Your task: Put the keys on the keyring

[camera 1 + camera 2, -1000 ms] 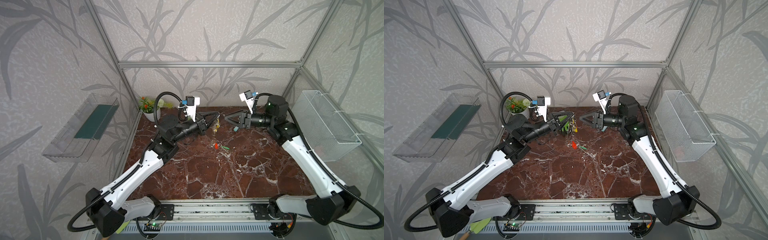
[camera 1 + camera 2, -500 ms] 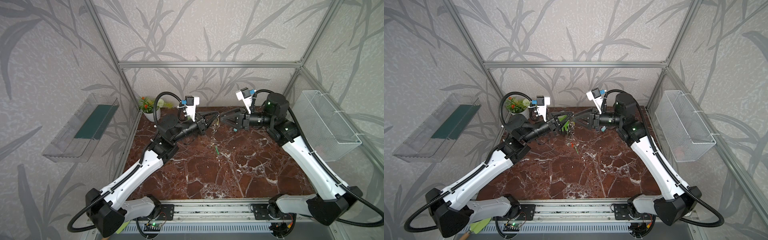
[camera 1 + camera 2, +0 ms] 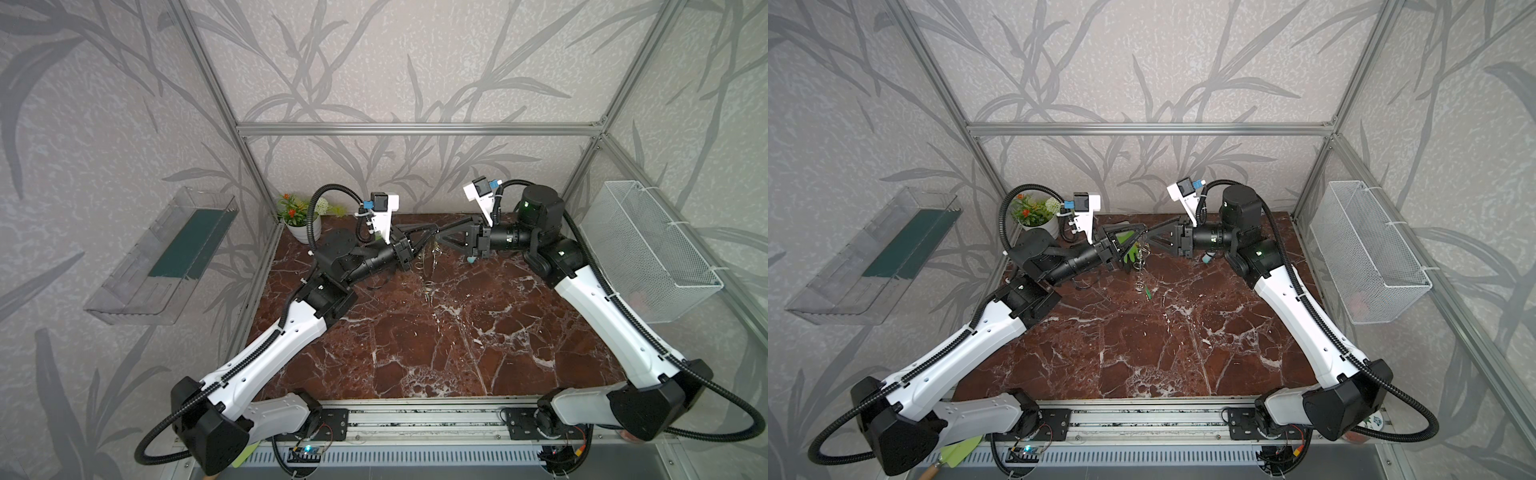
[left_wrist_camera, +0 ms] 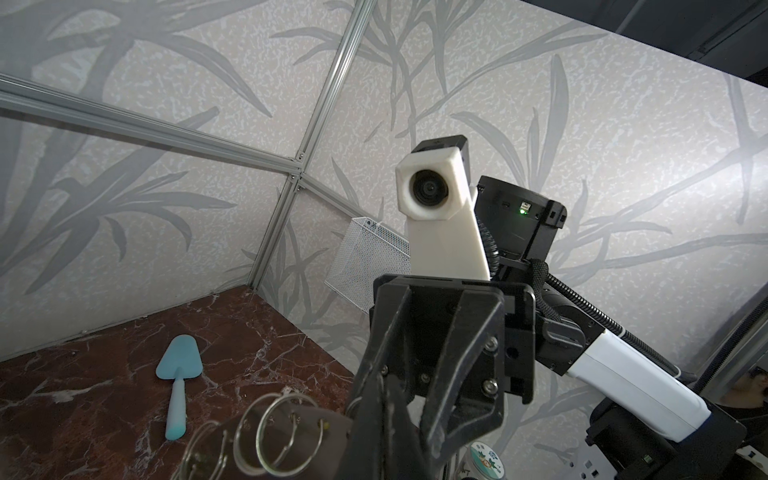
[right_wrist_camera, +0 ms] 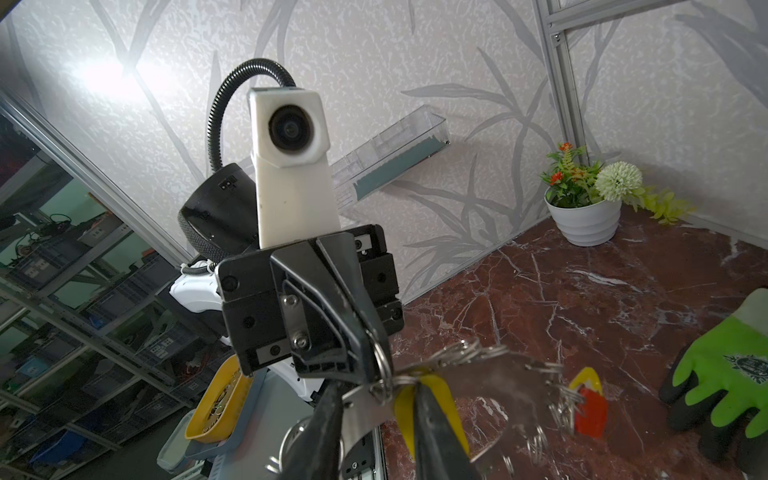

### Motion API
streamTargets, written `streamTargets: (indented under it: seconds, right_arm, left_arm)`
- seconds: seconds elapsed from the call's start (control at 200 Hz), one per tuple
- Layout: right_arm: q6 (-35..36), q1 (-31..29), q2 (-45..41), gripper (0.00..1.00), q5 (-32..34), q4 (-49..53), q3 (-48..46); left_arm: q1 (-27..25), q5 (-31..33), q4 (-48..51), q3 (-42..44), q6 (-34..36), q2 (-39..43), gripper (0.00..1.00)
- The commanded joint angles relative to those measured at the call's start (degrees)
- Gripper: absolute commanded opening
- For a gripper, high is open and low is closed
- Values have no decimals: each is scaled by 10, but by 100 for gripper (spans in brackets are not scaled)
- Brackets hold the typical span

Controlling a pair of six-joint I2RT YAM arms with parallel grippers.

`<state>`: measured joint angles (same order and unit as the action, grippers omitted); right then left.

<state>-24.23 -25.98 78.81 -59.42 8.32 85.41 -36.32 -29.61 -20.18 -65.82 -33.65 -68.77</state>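
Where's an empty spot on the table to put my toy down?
The wide front half of the marble table, between the left arm, the right arm and the front rail, is bare. The back is crowded: keyring, green glove, flower pot, blue trowel, a green-tagged key.

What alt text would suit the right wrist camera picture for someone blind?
The black left tool pinches a flat grey metal keyring over the red marble table, and the right tool straddles a yellow plastic tag. A red plastic tag dangles from its far rim; a green-and-black glove lies beyond.
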Motion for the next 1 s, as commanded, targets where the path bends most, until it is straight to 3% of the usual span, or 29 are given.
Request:
streamTargets:
  seconds: [0.0, 0.24, 0.51, 0.75, 0.995]
  right_arm:
    - [-16, -14, 5, 23, -13, -45, 7]
    - [-28, -16, 10, 0, -12, -64, 5]
    - [-32, -16, 0, 0, -10, -68, -4]
    - [14, -13, -8, 0, 3, -4, 5]
    - [36, -7, -6, 0, 0, 25, 15]
  left_arm:
    - [-3, -6, -23, -7, -5, 11, 0]
    - [-4, -5, -13, -6, 0, 13, 0]
    - [-5, -4, 34, -12, 21, 19, 0]
    - [-2, -18, 175, -68, 67, 16, 0]
    - [10, -42, 269, -108, 108, 13, 14]
